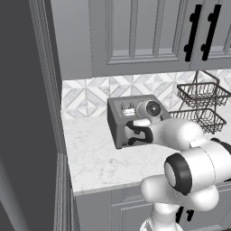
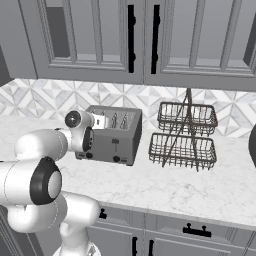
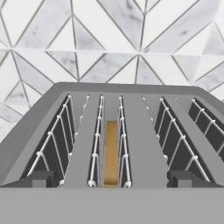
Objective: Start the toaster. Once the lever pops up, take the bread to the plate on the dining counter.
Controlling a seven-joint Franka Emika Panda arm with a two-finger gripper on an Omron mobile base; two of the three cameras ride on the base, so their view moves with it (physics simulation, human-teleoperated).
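The gripper (image 3: 112,178) is held over the top of the toaster (image 3: 144,131), and its two dark fingertips (image 3: 39,178) are seen well apart, one at each side of the slot that holds the bread (image 3: 111,151). Nothing is gripped between them. The bread is sunk in its slot, with only its golden top edge shown between the white wire guards. Open slots are seen to either side of it.

In the left base view the hand is placed at the near end of the toaster (image 1: 118,124), above its grey face. In the right base view a black lever (image 2: 115,142) is seen on that face, clear of the arm. The toaster is set on the marble worktop (image 2: 200,192), near the patterned backsplash (image 2: 150,97). A two-tier wire basket (image 2: 184,134) stands just beside it, with bare marble between them.
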